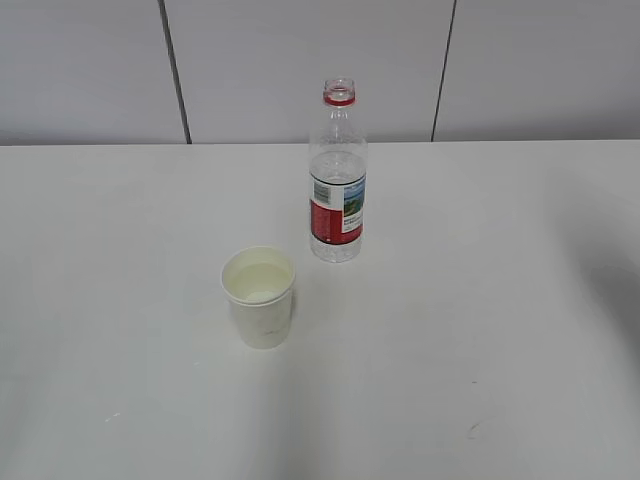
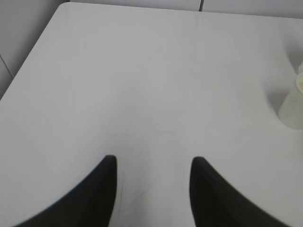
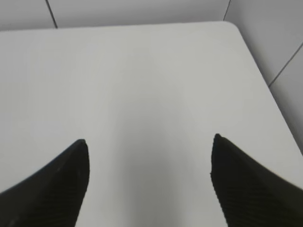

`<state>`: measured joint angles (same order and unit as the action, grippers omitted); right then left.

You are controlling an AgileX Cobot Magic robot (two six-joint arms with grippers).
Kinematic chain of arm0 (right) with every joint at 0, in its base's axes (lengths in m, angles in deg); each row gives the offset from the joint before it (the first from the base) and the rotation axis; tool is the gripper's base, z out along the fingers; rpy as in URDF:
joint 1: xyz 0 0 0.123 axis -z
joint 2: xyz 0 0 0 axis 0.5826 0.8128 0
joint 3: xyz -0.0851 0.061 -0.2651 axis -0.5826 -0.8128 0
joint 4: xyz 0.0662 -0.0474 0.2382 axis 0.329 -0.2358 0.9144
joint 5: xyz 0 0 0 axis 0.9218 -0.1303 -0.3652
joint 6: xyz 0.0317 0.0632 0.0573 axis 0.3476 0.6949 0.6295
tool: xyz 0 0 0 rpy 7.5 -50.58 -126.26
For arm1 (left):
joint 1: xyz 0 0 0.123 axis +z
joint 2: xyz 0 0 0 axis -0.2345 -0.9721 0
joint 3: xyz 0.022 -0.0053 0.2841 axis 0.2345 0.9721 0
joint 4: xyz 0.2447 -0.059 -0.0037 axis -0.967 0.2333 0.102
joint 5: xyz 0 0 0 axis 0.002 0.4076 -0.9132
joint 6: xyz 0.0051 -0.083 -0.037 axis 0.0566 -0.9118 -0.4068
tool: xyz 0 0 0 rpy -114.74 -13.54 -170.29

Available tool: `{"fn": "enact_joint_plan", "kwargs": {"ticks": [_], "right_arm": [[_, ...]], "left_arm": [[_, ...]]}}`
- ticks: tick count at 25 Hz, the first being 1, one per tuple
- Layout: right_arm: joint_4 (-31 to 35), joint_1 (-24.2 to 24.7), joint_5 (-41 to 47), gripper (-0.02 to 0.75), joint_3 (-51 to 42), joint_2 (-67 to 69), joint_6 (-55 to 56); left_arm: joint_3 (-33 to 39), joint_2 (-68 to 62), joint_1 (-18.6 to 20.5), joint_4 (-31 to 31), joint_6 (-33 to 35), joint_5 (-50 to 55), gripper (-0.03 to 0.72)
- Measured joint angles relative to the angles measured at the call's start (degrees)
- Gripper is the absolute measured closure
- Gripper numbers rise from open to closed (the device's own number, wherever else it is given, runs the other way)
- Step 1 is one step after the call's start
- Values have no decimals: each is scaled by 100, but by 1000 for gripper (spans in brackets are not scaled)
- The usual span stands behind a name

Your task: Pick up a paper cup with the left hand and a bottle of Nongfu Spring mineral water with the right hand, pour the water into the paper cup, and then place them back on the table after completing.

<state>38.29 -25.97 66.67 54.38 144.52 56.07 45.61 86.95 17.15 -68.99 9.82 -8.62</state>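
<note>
A white paper cup (image 1: 259,296) stands upright on the white table (image 1: 480,330), with clear water in its bottom. An uncapped clear bottle (image 1: 338,175) with a red and white label stands upright just behind and to the right of it, partly filled with water. Neither arm shows in the exterior view. In the left wrist view my left gripper (image 2: 153,161) is open and empty over bare table; the cup (image 2: 293,106) sits at the right edge, well apart. In the right wrist view my right gripper (image 3: 149,141) is open and empty over bare table.
A grey panelled wall (image 1: 300,60) runs behind the table's far edge. The table's far left corner (image 2: 64,5) shows in the left wrist view and its far right corner (image 3: 229,24) in the right wrist view. A faint scuff mark (image 1: 475,428) lies near the front right.
</note>
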Motion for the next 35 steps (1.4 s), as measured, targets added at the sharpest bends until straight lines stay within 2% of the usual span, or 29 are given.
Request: {"fn": "enact_joint_plan", "kwargs": {"ticks": [6, 9, 14, 19, 25, 35], "right_arm": [[1322, -693, 1926, 148, -13, -992, -1591], [1867, -789, 2779, 149, -22, -1599, -2243], [2162, -793, 4173, 150, -22, -2785, -2955], [2329, -793, 5420, 150, -22, -3946, -3108], [2650, -793, 5736, 150, -173, -5181, -3122], [2719, -793, 5759, 150, -1033, -6550, -3122]], "left_arm": [[0, 0, 0, 0, 0, 0, 380], [0, 0, 0, 0, 0, 0, 388], [0, 0, 0, 0, 0, 0, 389], [0, 0, 0, 0, 0, 0, 406], [0, 0, 0, 0, 0, 0, 409], [0, 0, 0, 0, 0, -6, 412]]}}
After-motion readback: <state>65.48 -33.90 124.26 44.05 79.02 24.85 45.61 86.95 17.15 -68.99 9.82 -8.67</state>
